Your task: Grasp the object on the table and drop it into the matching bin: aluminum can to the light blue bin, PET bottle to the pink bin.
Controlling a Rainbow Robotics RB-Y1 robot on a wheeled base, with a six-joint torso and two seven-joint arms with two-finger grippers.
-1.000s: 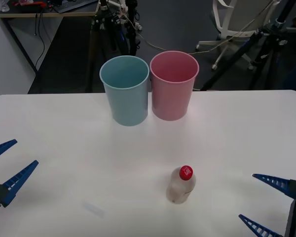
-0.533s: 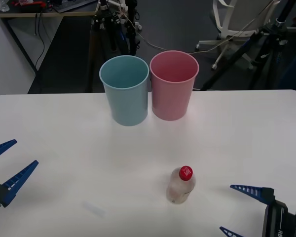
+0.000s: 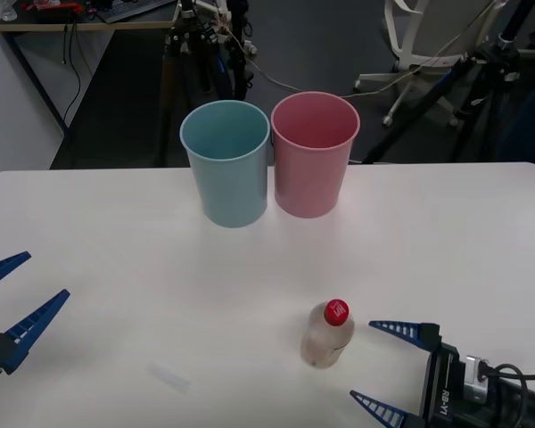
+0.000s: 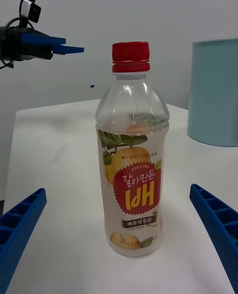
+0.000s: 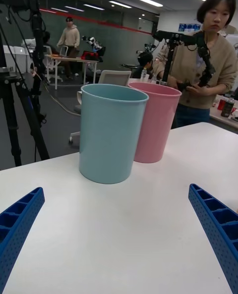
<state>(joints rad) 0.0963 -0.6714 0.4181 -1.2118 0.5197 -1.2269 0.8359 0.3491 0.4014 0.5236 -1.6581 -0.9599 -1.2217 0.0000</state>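
Note:
The PET bottle (image 3: 328, 334), clear with a red cap and a printed label, stands upright on the white table (image 3: 116, 241) at the front, right of centre. My right gripper (image 3: 388, 366) is open just to the bottle's right, level with it, fingers pointing at it and apart from it. From the right wrist the bottle (image 4: 131, 152) stands centred between the two blue fingers (image 4: 215, 224). The light blue bin (image 3: 226, 162) and the pink bin (image 3: 314, 153) stand side by side at the back. My left gripper (image 3: 13, 299) waits open at the table's left edge.
A small pale scrap (image 3: 169, 378) lies on the table at the front, left of the bottle. Tripods, cables and an office chair (image 3: 428, 36) stand on the floor behind the table. The left wrist view has both bins close ahead, the light blue bin (image 5: 111, 133) nearer.
My right gripper has moved left across the table's front toward the bottle, from the right edge to right beside it. The left arm and the bottle have not moved.

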